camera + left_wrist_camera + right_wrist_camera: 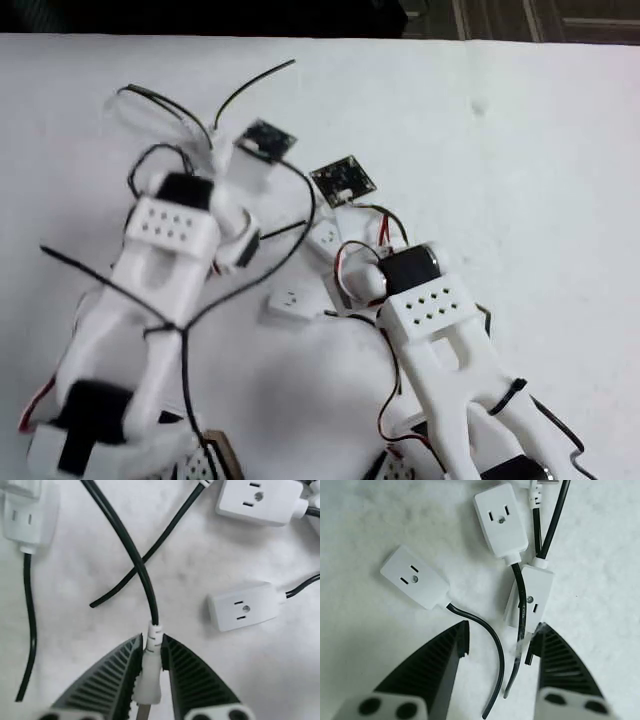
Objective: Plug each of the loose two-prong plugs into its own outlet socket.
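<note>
My left gripper (151, 642) is shut on a white two-prong plug (148, 677), whose black cord (131, 550) runs away over the table. Beyond it lie three white outlet sockets: one close by (245, 607), one farther off (260, 497) and one to the other side (22, 515). My right gripper (501, 632) stands open just above the table, with three loose black cord ends (499, 662) between its fingers. Three sockets (415, 577), (501, 520), (536, 595) lie ahead of it. In the high view sockets lie between the arms.
Black cords (255, 280) criss-cross the white table (540, 150) around both arms. The left arm (165, 235) and right arm (435, 310) stand close together mid-table. Open tabletop lies to the right and far side.
</note>
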You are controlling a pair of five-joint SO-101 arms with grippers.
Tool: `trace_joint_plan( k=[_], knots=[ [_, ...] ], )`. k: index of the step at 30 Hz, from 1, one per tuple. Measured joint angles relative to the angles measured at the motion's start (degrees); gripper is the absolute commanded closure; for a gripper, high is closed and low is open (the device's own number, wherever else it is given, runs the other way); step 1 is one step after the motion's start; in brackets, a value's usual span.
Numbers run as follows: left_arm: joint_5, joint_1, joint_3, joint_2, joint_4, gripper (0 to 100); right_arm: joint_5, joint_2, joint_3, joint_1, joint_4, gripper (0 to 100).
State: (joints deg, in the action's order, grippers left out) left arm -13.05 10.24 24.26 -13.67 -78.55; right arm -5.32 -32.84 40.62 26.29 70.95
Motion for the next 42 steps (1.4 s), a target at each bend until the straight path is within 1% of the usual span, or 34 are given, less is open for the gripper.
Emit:
trace_joint_plan(
  k=[2,3,7,9,14,19,21,23,26,29,32,34,37,40,42],
  knots=[
    [2.1,0.9,4.3,-3.1,2.4,96,0.0,0.0,0.0,0.0,0.0,79.0],
    [2.7,1.3,6.2,-4.4,3.3,93,0.0,0.0,0.0,0.0,0.0,79.0],
    [3.7,2.2,11.2,-8.0,4.0,76,0.0,0.0,0.0,0.0,0.0,79.0],
    [3.7,2.1,12.5,-9.2,3.6,70,0.0,0.0,0.0,0.0,0.0,79.0],
    [5.5,2.5,12.5,-14.3,-0.2,69,0.0,0.0,0.0,0.0,0.0,79.0],
    [5.8,1.4,12.9,-23.6,-4.0,69,0.0,0.0,0.0,0.1,1.2,79.0],
    [5.6,-1.3,13.5,-28.0,-4.7,69,0.0,0.0,0.0,1.2,2.3,79.0],
    [4.0,-5.9,15.2,-32.2,-4.7,69,0.5,0.0,0.0,3.7,2.8,78.9],
    [0.6,-14.7,19.2,-38.1,-3.8,69,5.4,0.0,0.0,8.4,2.7,78.8],
    [-3.0,-23.6,25.1,-43.3,-0.6,69,7.6,2.0,-0.7,12.7,2.7,78.7],
    [-6.0,-30.5,32.2,-47.6,3.8,69,8.4,8.0,-4.7,14.5,3.1,78.6],
    [-6.5,-33.9,36.7,-50.2,7.1,69,10.5,13.4,-8.7,15.1,4.5,78.6],
    [-6.9,-38.0,43.2,-53.7,11.0,69,18.1,21.0,-14.9,16.5,6.6,78.9],
    [-6.9,-40.3,49.0,-57.0,14.1,69,26.2,26.3,-19.3,19.6,6.9,78.9],
    [-6.9,-41.2,52.1,-59.1,15.7,69,28.3,28.6,-21.1,21.9,6.9,78.9]
  ],
)
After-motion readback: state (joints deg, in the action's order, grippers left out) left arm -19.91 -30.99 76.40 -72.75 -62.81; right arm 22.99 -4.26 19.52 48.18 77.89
